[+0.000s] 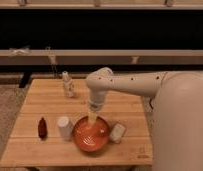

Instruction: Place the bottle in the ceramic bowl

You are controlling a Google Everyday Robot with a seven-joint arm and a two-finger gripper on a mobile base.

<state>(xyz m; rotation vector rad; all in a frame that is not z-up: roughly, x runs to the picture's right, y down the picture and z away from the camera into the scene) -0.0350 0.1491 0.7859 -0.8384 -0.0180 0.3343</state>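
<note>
The pale slim bottle stands upright on the far left part of the wooden table, well apart from the arm. The orange-red ceramic bowl sits near the table's front middle. My gripper points straight down over the far rim of the bowl, its tip just above the bowl's inside. It holds nothing. The white arm reaches in from the right.
A white cup stands just left of the bowl. A small dark red-brown bottle stands further left. A pale small object lies against the bowl's right side. The wooden table ends just in front of the bowl.
</note>
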